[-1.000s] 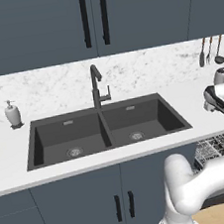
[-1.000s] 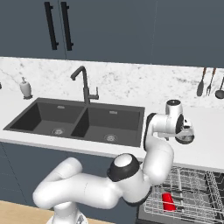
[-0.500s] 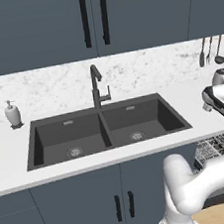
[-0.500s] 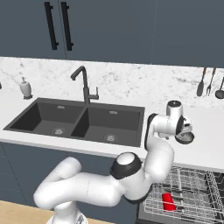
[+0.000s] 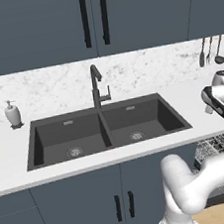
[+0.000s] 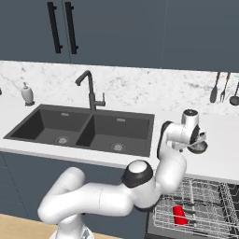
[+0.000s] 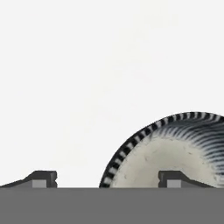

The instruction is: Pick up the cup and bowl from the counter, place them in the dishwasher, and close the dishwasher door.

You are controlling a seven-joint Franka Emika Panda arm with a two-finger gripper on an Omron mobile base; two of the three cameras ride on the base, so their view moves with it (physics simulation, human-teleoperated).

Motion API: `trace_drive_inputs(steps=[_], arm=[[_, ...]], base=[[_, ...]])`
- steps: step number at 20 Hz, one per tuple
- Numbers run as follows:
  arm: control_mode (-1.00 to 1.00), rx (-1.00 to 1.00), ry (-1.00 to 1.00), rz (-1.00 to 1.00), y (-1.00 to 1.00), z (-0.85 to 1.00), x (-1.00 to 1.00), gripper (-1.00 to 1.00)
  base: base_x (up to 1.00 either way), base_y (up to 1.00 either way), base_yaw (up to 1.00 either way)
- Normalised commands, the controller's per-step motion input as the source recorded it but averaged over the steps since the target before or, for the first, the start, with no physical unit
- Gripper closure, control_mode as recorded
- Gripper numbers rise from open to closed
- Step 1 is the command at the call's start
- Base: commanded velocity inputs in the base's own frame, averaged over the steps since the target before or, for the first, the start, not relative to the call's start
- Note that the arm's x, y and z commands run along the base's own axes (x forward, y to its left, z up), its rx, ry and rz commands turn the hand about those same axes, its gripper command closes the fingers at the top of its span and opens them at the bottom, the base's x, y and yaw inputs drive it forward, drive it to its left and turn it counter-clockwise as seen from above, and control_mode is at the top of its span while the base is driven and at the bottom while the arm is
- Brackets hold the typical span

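The tool (image 7: pixel 107 179) stands with its jaws apart, nothing clamped between them. In the hand view the two dark fingertips (image 7: pixel 43 178) rise well apart at the bottom; one is set over the white table (image 7: pixel 87 65), the other over the pale inside of the bowl (image 7: pixel 183 148). The bowl's rim runs between the two tips, so the jaws straddle its edge; whether either tip touches the bowl cannot be told. The bowl's rim shows a striped black-and-white band around a lighter centre.

In the right base view the tool (image 6: pixel 198 142) hangs low over the bowl (image 6: pixel 200 148), which sits upright on the table (image 6: pixel 219 158), right of the dark double sink (image 6: pixel 84 128) and above the dishwasher (image 6: pixel 196 212). The dishwasher's wire rack is exposed, and the cup (image 6: pixel 179 215) lies red inside it.

In the left base view the faucet (image 5: pixel 97 86) stands behind the sink, a soap bottle (image 5: pixel 13 114) at the far left of the table. Utensils (image 6: pixel 224 88) hang on the wall behind.
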Motion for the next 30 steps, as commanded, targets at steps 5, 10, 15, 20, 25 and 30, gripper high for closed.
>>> trace_drive_inputs(steps=[5, 10, 15, 20, 25, 30], arm=[[-1.00, 0.00, 0.01, 0.05, 0.00, -0.07, -0.06, 1.00], [-1.00, 0.02, -0.03, 0.00, 0.25, -0.24, -0.23, 1.00], [-1.00, 0.15, -0.27, 0.01, 0.96, -0.24, -0.61, 1.00], [-1.00, 0.25, -0.26, -0.13, 0.63, 0.19, -1.00, 1.00], [-1.00, 0.11, -0.04, -0.33, 0.08, 0.09, -1.00, 1.00], [-1.00, -0.05, 0.14, -0.21, -0.01, 0.05, -1.00, 1.00]], base=[[0.00, 0.00, 0.00], [0.00, 0.00, 0.00], [0.00, 0.00, 0.00], [0.00, 0.00, 0.00], [0.00, 0.00, 0.00], [0.00, 0.00, 0.00]])
